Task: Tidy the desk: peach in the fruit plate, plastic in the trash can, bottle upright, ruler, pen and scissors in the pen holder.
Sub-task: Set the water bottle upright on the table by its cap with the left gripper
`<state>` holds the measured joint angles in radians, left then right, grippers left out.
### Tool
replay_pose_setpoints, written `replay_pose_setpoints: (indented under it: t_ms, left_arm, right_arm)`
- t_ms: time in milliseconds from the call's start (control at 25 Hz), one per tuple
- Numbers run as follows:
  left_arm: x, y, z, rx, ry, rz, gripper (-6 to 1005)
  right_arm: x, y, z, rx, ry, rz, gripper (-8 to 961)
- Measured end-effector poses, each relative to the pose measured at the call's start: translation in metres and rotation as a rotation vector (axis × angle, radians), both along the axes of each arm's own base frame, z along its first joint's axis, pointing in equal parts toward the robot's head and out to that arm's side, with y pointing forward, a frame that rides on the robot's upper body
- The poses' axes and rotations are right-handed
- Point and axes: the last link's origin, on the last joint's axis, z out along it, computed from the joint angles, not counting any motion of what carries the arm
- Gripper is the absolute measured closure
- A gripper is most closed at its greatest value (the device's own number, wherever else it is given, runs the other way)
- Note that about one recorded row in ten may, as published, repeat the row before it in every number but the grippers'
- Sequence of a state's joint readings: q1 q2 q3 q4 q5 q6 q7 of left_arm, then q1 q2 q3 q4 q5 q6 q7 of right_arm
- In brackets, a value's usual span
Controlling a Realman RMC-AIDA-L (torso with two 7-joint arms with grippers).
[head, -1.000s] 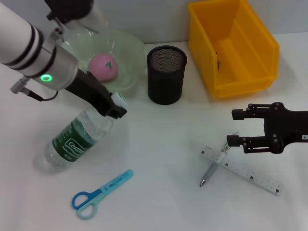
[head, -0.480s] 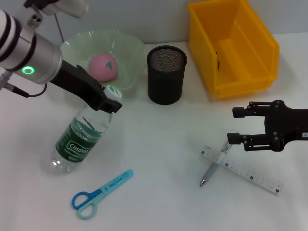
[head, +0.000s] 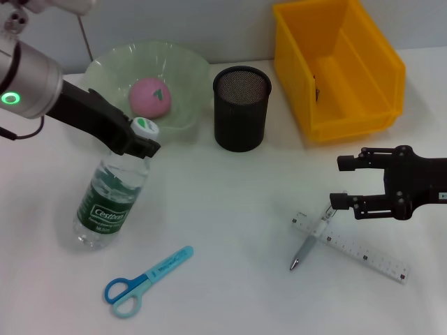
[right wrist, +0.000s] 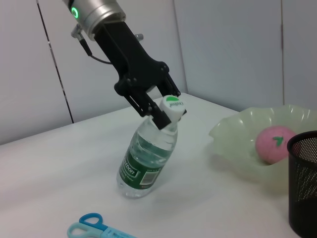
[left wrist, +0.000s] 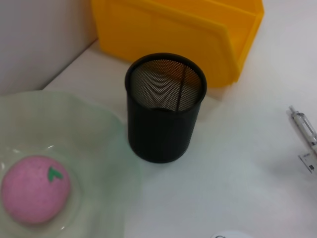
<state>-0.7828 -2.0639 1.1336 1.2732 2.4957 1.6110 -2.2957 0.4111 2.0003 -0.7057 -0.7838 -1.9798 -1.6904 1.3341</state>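
Left gripper (head: 143, 139) is clamped on the bottle (head: 108, 199) at its neck, tilted. Bring the cap over the base before releasing. Right gripper (head: 340, 183) hovers with fingers apart above the pen (head: 311, 241)

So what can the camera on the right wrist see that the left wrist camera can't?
Only the right wrist view shows the left gripper shut on the neck of the tilted bottle, plus the blue scissors.

Only the left wrist view shows the yellow bin and the end of the pen.

Both show the pink peach in the green fruit plate and the black mesh pen holder beside it. Neither shows the right gripper.
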Motion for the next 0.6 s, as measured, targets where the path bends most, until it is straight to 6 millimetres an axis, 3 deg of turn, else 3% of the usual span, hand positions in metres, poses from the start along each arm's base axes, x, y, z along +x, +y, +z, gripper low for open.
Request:
replay_pose_setpoints:
  t_ms: [600]
  left_arm:
    - [-0.016,-0.006,0.037,0.074,-0.032,0.055,562]
  right_arm:
    - [-0.003,0.003,0.0,0.003,0.002,0.007,205]
